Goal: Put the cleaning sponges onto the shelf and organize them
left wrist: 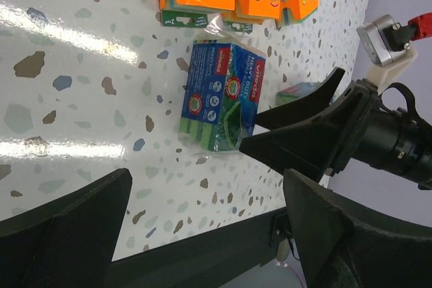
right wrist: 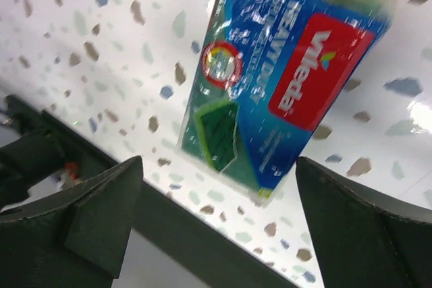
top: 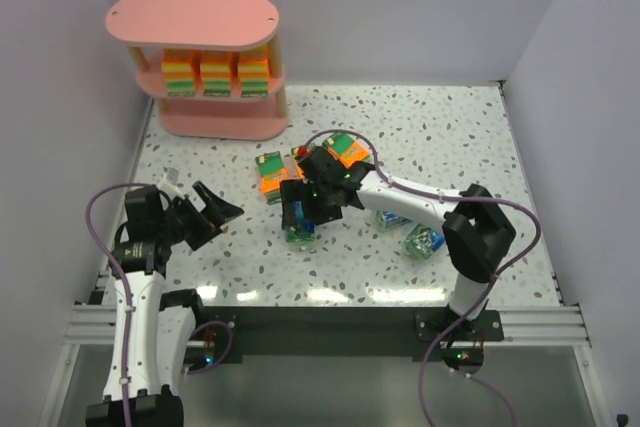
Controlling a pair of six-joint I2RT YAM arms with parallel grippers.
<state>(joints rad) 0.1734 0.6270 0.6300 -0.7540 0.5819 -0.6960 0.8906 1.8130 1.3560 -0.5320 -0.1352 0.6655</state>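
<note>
Right arm stretched leftward across the table (top: pixel 450 137), wrist tipped down over a Vileda sponge pack (right wrist: pixel 283 79).
My right gripper (top: pixel 303 215) gapes wide, holding nothing, above that flat-lying pack. My left gripper (top: pixel 225 209) hangs open and empty, arm folded. Three orange sponge packs (top: pixel 214 75) line the pink shelf's (top: pixel 190 17) middle tier.

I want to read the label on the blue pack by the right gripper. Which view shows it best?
The left wrist view: the blue pack lies whole and sharp. The right wrist view is closer but blurred and crops its top; overhead, the right gripper covers most of it.
</note>
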